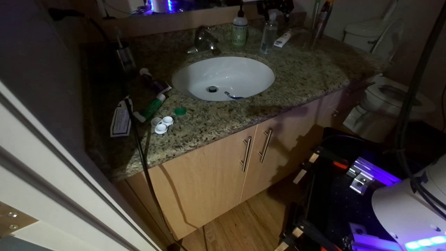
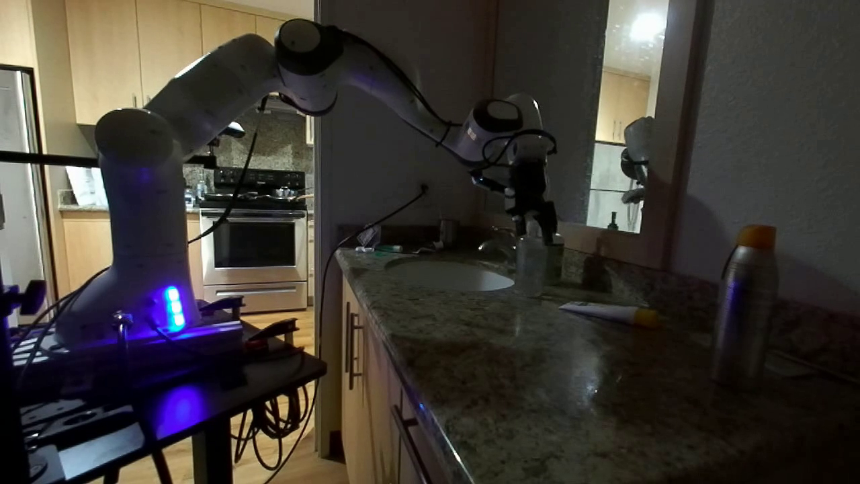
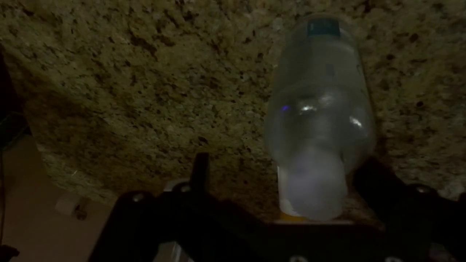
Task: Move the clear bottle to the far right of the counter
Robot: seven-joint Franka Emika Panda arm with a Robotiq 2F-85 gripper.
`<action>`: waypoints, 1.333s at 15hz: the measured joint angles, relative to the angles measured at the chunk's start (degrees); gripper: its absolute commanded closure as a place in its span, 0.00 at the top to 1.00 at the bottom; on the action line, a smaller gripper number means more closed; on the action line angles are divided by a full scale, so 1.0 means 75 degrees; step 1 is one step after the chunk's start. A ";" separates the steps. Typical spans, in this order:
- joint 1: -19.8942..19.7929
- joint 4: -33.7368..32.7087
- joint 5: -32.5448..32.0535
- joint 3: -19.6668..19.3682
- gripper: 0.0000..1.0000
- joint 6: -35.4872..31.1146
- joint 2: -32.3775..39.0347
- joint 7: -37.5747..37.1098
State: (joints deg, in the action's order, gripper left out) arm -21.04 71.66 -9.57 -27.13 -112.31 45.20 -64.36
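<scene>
The clear bottle (image 1: 269,36) stands upright on the speckled granite counter (image 1: 313,71), just beside the white oval sink (image 1: 226,71), between a green-labelled soap pump bottle (image 1: 239,36) and a white tube (image 2: 598,312) with an orange cap, lying flat. The black Robotiq gripper (image 3: 284,163) reaches down over it; its two fingers (image 3: 201,171) are spread, with the bottle's cap (image 3: 316,187) in the gap, well apart from one finger and close to the other. Whether that nearer finger touches the bottle cannot be told in the dark wrist view. In an exterior view the white Panda arm (image 2: 218,84) arches across to the bottle. A metal faucet (image 1: 205,40) stands behind the sink, and a thin blue-handled item (image 1: 235,97) lies in the basin. Across the sink from the bottle are a green tube (image 1: 152,108), a white contact lens case (image 1: 161,128), a green cap (image 1: 180,111) and a metal cup (image 1: 125,59). Towards the opposite end stands a silver can (image 2: 746,316). Light wooden cabinet doors (image 1: 205,177) sit below; a toilet (image 1: 373,96) is past the counter's end.
</scene>
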 measured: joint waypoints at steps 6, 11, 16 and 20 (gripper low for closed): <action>-0.0072 -0.0150 0.0082 0.0017 1.00 0.0046 0.0149 -0.0014; -0.0080 -0.0112 0.0526 0.0236 1.00 0.0057 -0.0010 0.0612; -0.0074 -0.0114 0.0561 0.0264 1.00 0.0056 0.0014 0.0716; -0.0062 -0.0152 0.0453 0.0258 1.00 0.0061 0.0155 0.0586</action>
State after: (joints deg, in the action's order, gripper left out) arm -21.50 70.51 -6.16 -25.19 -111.86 46.37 -59.96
